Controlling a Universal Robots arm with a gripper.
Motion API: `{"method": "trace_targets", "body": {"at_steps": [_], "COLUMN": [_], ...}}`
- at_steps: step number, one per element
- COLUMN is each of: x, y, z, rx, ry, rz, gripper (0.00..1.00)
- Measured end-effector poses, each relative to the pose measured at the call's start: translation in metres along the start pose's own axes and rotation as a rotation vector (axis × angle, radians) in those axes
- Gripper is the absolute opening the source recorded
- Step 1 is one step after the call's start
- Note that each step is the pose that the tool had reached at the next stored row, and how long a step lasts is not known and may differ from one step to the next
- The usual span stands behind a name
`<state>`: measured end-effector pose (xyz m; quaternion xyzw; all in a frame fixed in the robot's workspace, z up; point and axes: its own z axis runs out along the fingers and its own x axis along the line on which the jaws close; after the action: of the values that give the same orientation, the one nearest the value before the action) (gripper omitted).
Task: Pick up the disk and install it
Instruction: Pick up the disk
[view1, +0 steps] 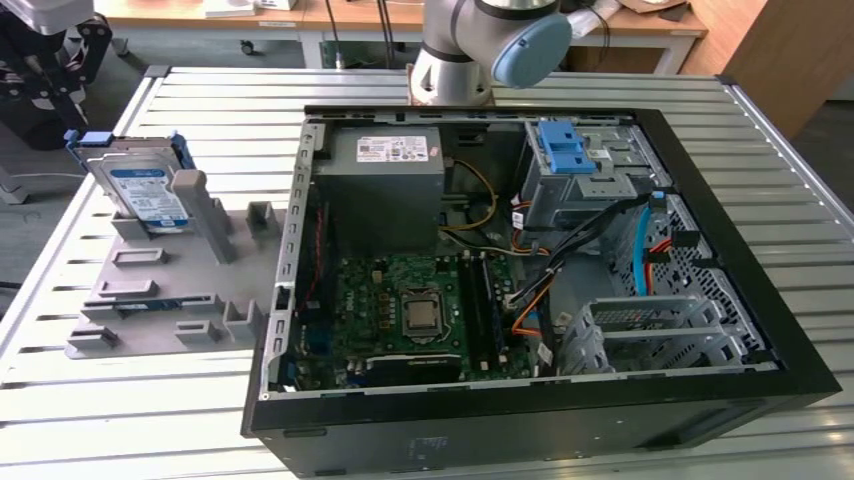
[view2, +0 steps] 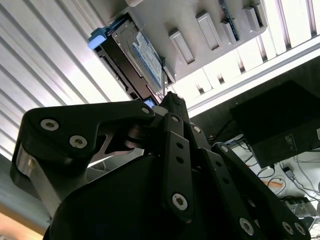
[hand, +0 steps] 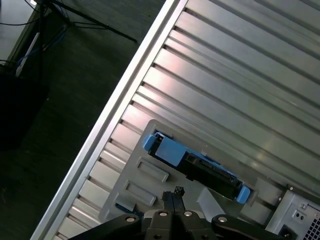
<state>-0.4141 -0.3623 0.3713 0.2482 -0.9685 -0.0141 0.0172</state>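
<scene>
The disk (view1: 140, 185) is a silver drive with a white-and-blue label in a blue bracket. It stands on edge in a grey holder plate (view1: 160, 290) on the table, at the exterior view's left. In both wrist views my black gripper (hand: 172, 192) hangs well above the disk (hand: 195, 162) and apart from it. Its fingertips are pressed together with nothing between them. The second wrist view looks past the gripper (view2: 172, 100) to the disk (view2: 145, 55) and its label side.
An open black computer case (view1: 747, 300) lies on the slatted metal table (view1: 200, 100), at the exterior view's right of the holder. Inside are a grey drive cage with a blue latch (view1: 567, 155), a grey power supply (view1: 387, 165), a motherboard (view1: 414, 310) and cables. The arm's base (view1: 461, 50) stands behind the case.
</scene>
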Motion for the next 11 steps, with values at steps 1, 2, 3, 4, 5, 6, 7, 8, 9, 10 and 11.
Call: {"method": "trace_targets", "body": {"at_steps": [1, 2, 3, 4, 5, 6, 7, 8, 9, 10, 11], "x": [0.0000, 0.0000, 0.0000, 0.0000, 0.0000, 0.0000, 0.0000, 0.0000, 0.0000, 0.0000, 0.0000], "y": [0.0000, 0.0000, 0.0000, 0.0000, 0.0000, 0.0000, 0.0000, 0.0000, 0.0000, 0.0000, 0.0000], "z": [0.0000, 0.0000, 0.0000, 0.0000, 0.0000, 0.0000, 0.0000, 0.0000, 0.0000, 0.0000, 0.0000], "rx": [0.0001, 0.0001, 0.0002, 0.0003, 0.0004, 0.0005, 0.0006, 0.0007, 0.0007, 0.0008, 0.0009], "ry": [0.0002, 0.0002, 0.0003, 0.0004, 0.0005, 0.0006, 0.0007, 0.0008, 0.0009, 0.0009, 0.0010], "rz": [-0.003, -0.006, -0.009, -0.012, -0.015, -0.018, -0.021, -0.024, -0.026, -0.029, -0.032], "gripper": [0.11, 0.11, 0.11, 0.11, 0.11, 0.11, 0.11, 0.11, 0.11, 0.11, 0.11]}}
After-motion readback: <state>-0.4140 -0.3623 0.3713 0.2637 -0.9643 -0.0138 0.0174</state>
